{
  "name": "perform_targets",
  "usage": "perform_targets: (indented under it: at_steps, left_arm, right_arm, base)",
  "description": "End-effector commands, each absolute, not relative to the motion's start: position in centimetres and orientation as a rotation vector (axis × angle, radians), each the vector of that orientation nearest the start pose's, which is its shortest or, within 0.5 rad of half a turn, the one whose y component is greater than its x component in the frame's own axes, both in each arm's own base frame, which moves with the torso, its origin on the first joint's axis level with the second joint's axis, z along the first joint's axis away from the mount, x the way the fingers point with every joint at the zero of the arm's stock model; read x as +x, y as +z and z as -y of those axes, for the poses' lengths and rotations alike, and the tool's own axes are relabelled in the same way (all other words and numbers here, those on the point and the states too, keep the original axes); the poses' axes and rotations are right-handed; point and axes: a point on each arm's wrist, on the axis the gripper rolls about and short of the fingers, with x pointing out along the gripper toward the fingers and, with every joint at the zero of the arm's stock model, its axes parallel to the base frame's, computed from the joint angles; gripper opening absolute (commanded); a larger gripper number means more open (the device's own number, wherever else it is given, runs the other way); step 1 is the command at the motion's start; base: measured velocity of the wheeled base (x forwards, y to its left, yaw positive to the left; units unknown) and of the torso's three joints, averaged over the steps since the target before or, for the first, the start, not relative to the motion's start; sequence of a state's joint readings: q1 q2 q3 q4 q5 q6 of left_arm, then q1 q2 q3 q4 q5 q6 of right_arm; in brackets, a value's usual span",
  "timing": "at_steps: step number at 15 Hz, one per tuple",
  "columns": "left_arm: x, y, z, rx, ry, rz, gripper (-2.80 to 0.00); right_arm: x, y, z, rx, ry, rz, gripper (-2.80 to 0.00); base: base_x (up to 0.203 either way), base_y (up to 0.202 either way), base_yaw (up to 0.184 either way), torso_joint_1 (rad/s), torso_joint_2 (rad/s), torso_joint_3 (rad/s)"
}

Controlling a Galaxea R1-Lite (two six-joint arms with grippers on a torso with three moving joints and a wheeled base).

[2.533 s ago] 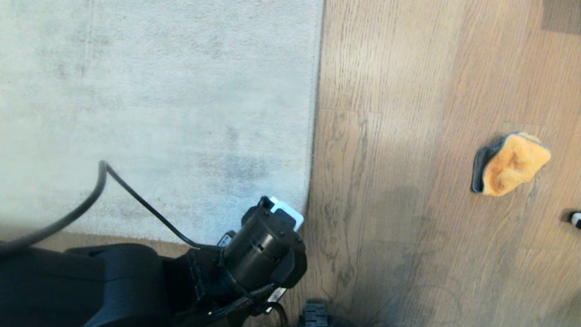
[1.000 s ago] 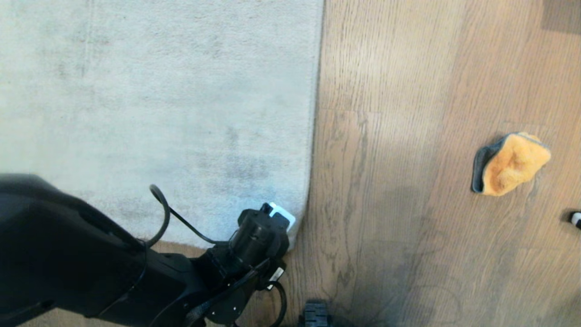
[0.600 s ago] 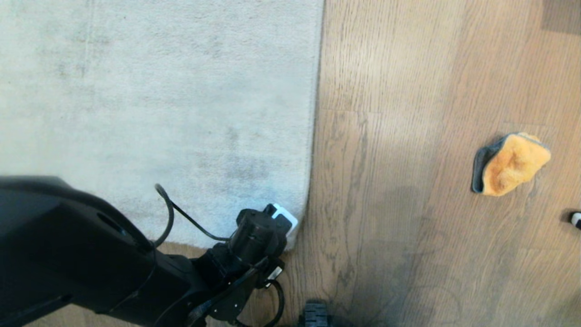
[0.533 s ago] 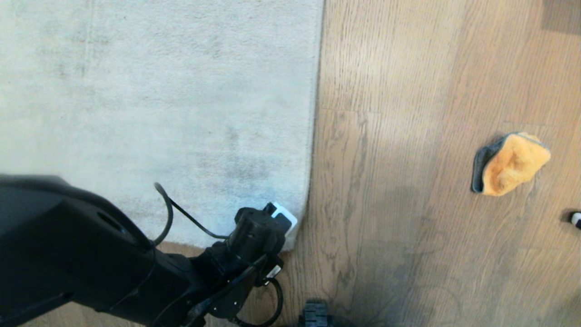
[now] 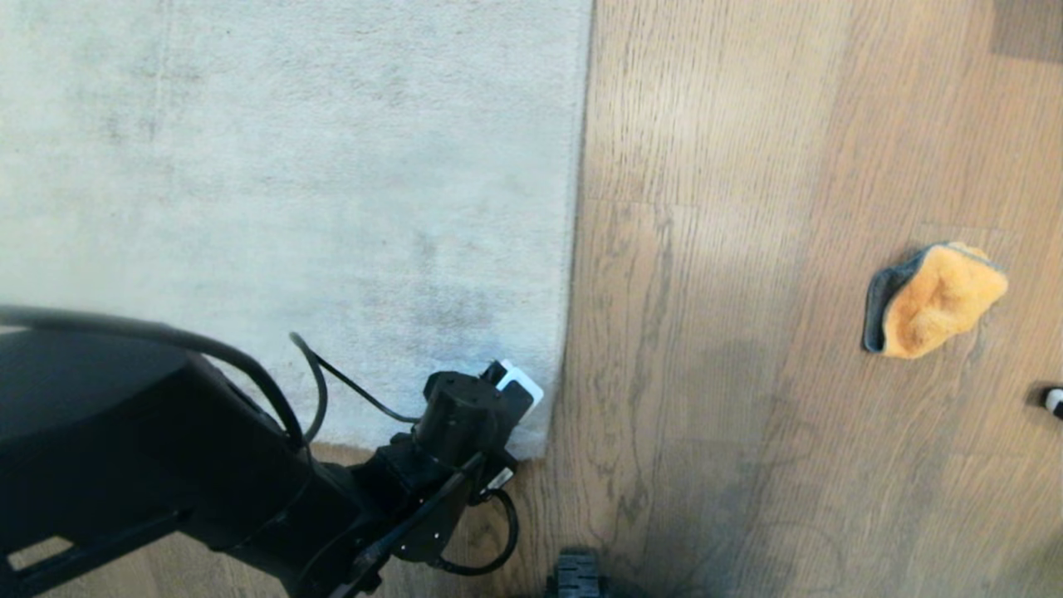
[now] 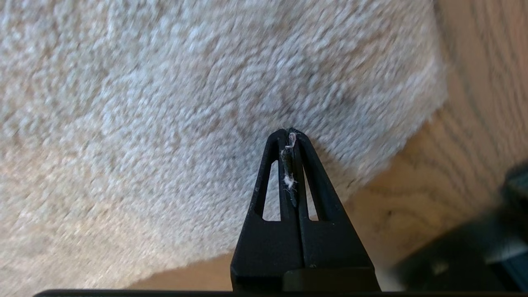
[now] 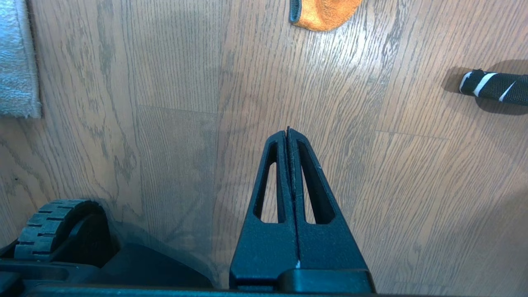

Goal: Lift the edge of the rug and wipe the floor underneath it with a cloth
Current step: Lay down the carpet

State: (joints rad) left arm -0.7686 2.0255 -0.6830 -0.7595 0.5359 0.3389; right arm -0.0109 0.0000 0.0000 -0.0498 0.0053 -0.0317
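The pale rug (image 5: pixel 291 183) covers the left of the head view. Its rug edge (image 5: pixel 571 274) runs down to a near corner (image 5: pixel 536 440). My left arm's wrist (image 5: pixel 469 415) hangs over that corner and hides the fingers there. In the left wrist view my left gripper (image 6: pixel 291 134) is shut, tips on the pile just inside the rounded rug edge (image 6: pixel 429 111), with only wisps of fluff between the fingers. The orange-yellow cloth (image 5: pixel 934 299) lies on the floor (image 5: pixel 731 332) far to the right. My right gripper (image 7: pixel 288 131) is shut and empty over bare floor (image 7: pixel 371 185), short of the cloth (image 7: pixel 324 12).
A black handle with white stripes (image 7: pixel 491 86) lies on the floor right of the cloth, its tip showing at the head view's edge (image 5: pixel 1053 401). My base's wheel (image 5: pixel 577 573) sits at the bottom, close to the rug corner. A black cable (image 5: pixel 349 390) loops over the rug.
My left arm has swung and its wrist has rolled, while the gripper stays at the rug's near corner. The cloth and the right arm have not moved.
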Motion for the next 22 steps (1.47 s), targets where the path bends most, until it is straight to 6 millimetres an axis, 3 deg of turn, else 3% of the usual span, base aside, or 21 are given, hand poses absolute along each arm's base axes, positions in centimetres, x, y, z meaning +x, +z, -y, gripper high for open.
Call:
perform_targets:
  at_steps: [1,5,11,18,22]
  left_arm:
    - [24.6,5.0,22.6,0.69,-0.312,-0.422,-2.8]
    - [24.1,4.4,23.5,0.693,-0.338,-0.411,-2.8]
    - [23.6,4.0,23.2,0.715,-0.349,-0.434,-2.8]
    - [23.0,4.3,19.7,0.771,-0.307,-0.478,-2.8]
    - [23.9,3.4,19.9,0.757,-0.31,-0.476,-2.8]
  right_arm:
    - [-2.3,8.1,0.0,-0.033,-0.005,0.049,-2.8]
    - [-2.3,8.1,0.0,-0.033,-0.005,0.049,-2.8]
    - [-2.3,8.1,0.0,-0.033,-0.005,0.049,-2.8]
    - [-2.3,8.1,0.0,-0.033,-0.005,0.049,-2.8]
    - [-2.3,8.1,0.0,-0.033,-0.005,0.049,-2.8]
  base:
    - [0.0,0.0,0.0,0.0,0.0,0.0]
    - [0.0,0.0,0.0,0.0,0.0,0.0]
    - [0.0,0.0,0.0,0.0,0.0,0.0]
    - [0.0,0.0,0.0,0.0,0.0,0.0]
    - [0.0,0.0,0.0,0.0,0.0,0.0]
